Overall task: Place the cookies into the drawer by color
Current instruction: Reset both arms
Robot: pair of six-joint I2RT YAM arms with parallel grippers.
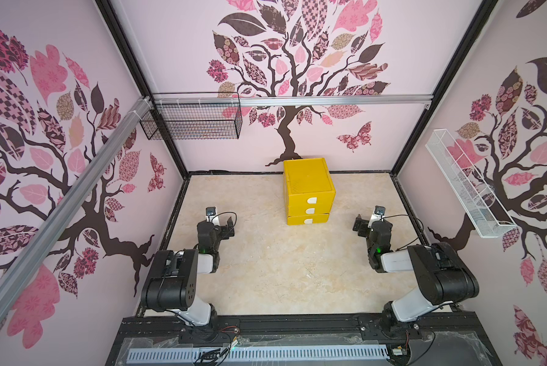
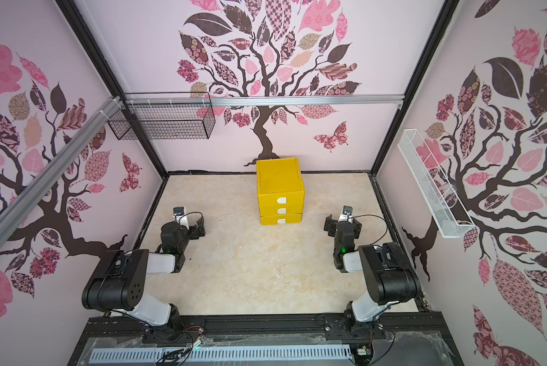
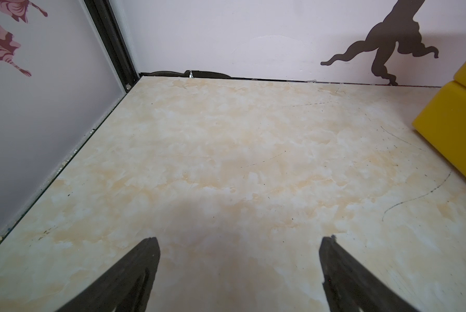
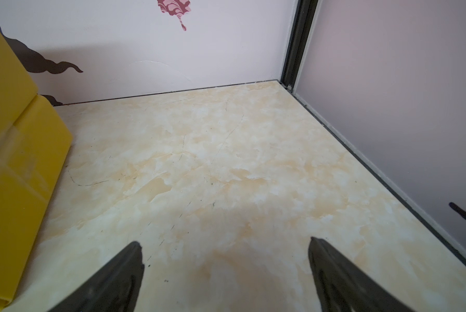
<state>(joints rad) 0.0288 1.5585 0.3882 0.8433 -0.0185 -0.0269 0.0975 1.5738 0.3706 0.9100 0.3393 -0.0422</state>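
both top views show drawer (image 1: 308, 187) tabs (image 1: 312, 200) — wrists, sides.

The drawer (image 1: 308, 187) is showing only shut fronts in both top views, so its insides are lying out of sight, and its back is covering the foot of the painted tree trunk (image 1: 286, 139) behind it. In the left wrist view the picture's edge is cutting the drawer (image 3: 456, 129) down to one yellow corner; in the right wrist view the edge is cropping it (image 4: 15, 162) likewise, its handles falling outside both. The left gripper (image 3: 240, 243), left of the drawer, is showing only the ends of its fingers (image 3: 134, 275), the rest running off the frame. The right gripper (image 4: 225, 245), right of the drawer, is being cropped the same way.
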